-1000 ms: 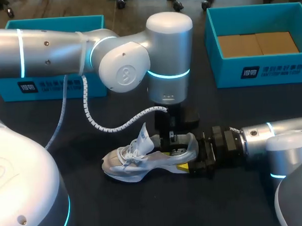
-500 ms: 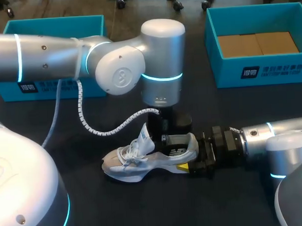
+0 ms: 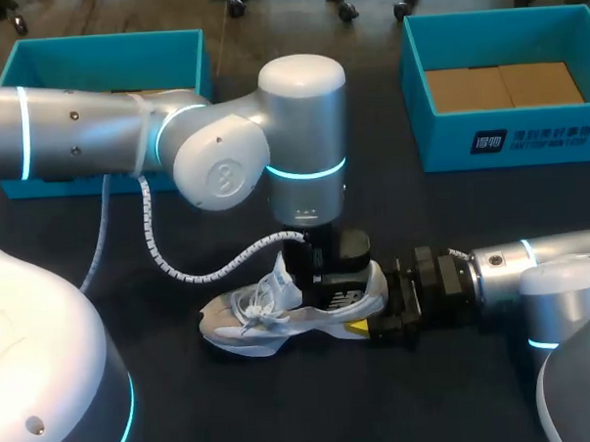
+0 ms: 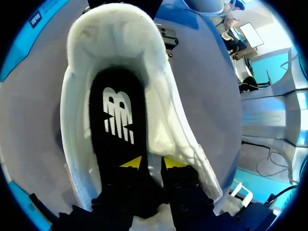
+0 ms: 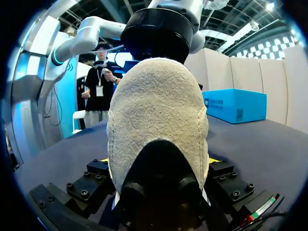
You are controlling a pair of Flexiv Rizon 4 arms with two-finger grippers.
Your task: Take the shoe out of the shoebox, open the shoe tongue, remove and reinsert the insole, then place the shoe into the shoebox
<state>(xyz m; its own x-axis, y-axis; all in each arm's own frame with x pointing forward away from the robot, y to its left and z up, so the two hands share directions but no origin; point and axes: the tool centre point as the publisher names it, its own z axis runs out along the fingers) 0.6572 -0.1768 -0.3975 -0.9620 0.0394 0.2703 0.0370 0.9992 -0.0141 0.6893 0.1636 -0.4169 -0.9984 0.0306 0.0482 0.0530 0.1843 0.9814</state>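
Dark worktop is seen carrying a white mesh sneaker, well apart from the white-printed teal cardboard shoebox. Its heel is pinched by the right gripper. The left gripper is set inside, at the black insole with a white logo; its grip cannot be told.

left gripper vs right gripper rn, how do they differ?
Left gripper points down into the shoe, at its black insole; right gripper lies level behind the heel. Right gripper clamps the heel from both sides; left gripper's hold is unclear. Both meet the same shoe.
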